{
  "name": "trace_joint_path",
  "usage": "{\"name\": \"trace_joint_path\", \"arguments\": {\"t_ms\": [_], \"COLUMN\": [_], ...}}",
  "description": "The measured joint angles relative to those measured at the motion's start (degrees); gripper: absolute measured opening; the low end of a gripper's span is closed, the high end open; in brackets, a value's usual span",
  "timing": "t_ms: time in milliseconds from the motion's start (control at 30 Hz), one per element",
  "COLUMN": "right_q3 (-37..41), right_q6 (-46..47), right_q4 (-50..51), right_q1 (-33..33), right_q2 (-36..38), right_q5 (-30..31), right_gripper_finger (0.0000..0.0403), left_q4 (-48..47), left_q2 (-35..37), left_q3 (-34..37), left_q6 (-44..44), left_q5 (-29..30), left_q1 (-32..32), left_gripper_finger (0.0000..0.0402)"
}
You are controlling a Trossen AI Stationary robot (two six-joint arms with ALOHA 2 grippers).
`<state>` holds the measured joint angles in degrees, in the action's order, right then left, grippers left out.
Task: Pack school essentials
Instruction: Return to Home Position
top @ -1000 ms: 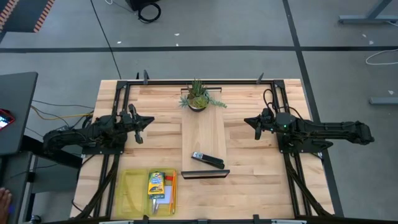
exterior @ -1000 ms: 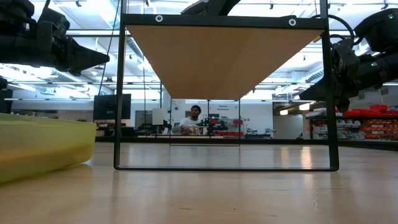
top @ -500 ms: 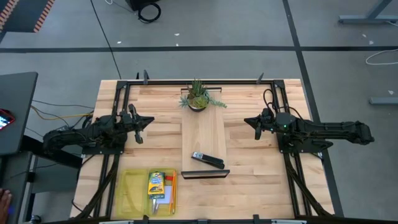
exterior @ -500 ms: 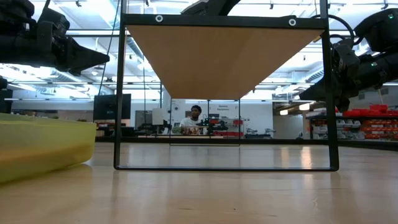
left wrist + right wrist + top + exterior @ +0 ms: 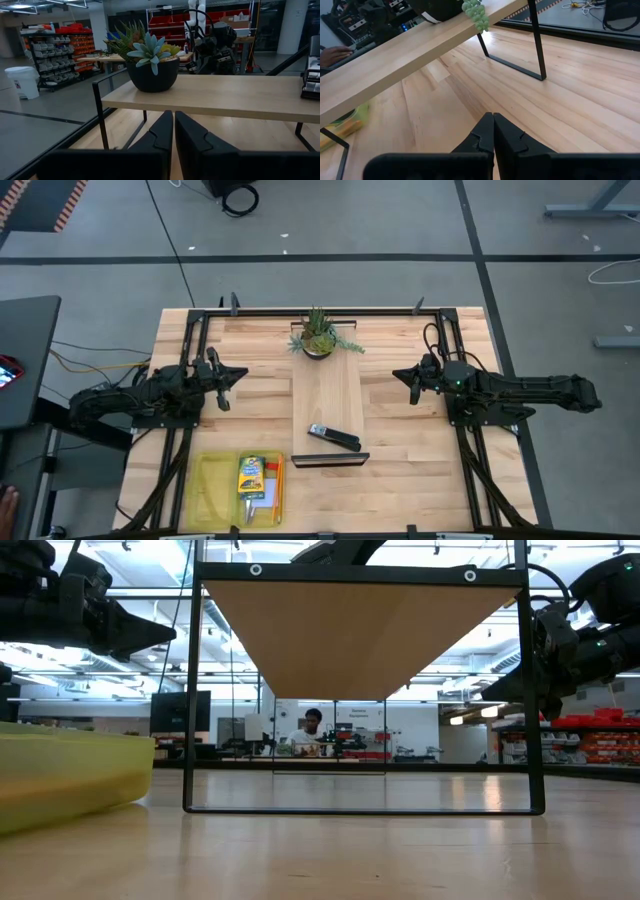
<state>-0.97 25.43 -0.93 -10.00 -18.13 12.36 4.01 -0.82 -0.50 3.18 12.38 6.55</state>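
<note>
Crayon box [image 5: 250,476] and pencils [image 5: 277,478] are seen packed in the yellow bin [image 5: 205,480] on the counter [image 5: 400,470], so it looks done. Left gripper [image 5: 224,377] and right gripper [image 5: 408,379] are held closed, empty, parked well apart, likely so the middle is left free

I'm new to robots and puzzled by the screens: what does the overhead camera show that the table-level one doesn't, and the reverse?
Only the overhead view shows the crayon box inside the yellow tray, plus the black stapler and potted plant on the wooden shelf. Only the table-level view shows the shelf's underside and a person in the room behind. Both show the tray, the shelf, the left claw and right claw, raised at either side.
</note>
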Motion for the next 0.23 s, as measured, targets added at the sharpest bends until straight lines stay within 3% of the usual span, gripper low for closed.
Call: {"name": "trace_joint_path", "arguments": {"t_ms": [233], "right_q3": [0.0], "right_q6": [0.0], "right_q4": [0.0], "right_q1": [0.0], "right_q2": [0.0], "right_q5": [0.0], "right_gripper_finger": [0.0010], "left_q4": [0.0], "left_q2": [0.0], "left_q3": [0.0], "left_q6": [0.0], "left_q5": [0.0], "left_q1": [0.0], "left_gripper_finger": [0.0032]}}
